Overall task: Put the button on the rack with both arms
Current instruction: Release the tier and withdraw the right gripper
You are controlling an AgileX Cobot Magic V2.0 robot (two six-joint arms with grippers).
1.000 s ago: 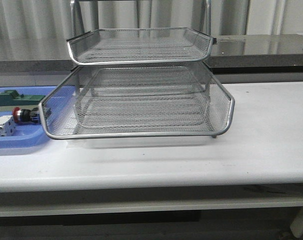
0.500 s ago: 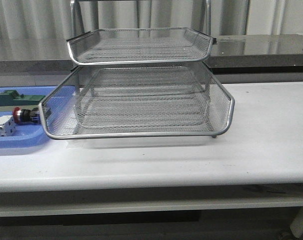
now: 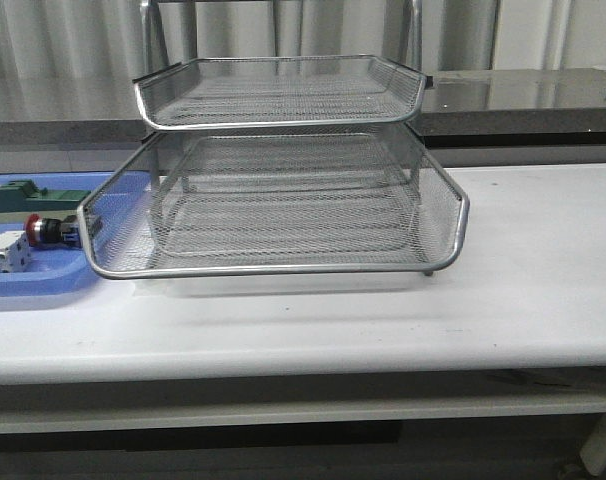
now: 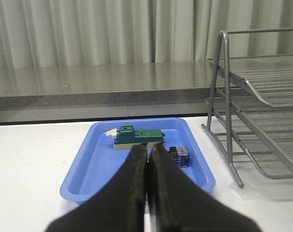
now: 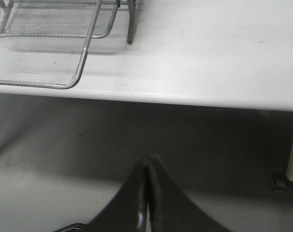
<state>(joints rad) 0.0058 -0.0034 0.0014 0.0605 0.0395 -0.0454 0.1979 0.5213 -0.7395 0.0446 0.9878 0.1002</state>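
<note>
The button (image 3: 45, 231) lies on its side in the blue tray (image 3: 28, 285) at the table's left, red cap pointing left. In the left wrist view only its blue rear block (image 4: 180, 156) shows beside my fingers. The silver wire-mesh rack (image 3: 283, 200) stands mid-table, its lowest tray pulled toward the front. My left gripper (image 4: 147, 147) is shut and empty, hovering short of the blue tray (image 4: 100, 162), with the rack (image 4: 262, 121) off to one side. My right gripper (image 5: 149, 158) is shut and empty, above table height, out beyond the table's front edge, away from the rack (image 5: 82, 65). Neither gripper shows in the front view.
The blue tray also holds a green block (image 3: 33, 197) (image 4: 138, 137) and a white block (image 3: 3, 256). A grey counter (image 3: 543, 95) runs behind the table. A table leg with a caster (image 5: 292, 154) stands on the floor near the right gripper.
</note>
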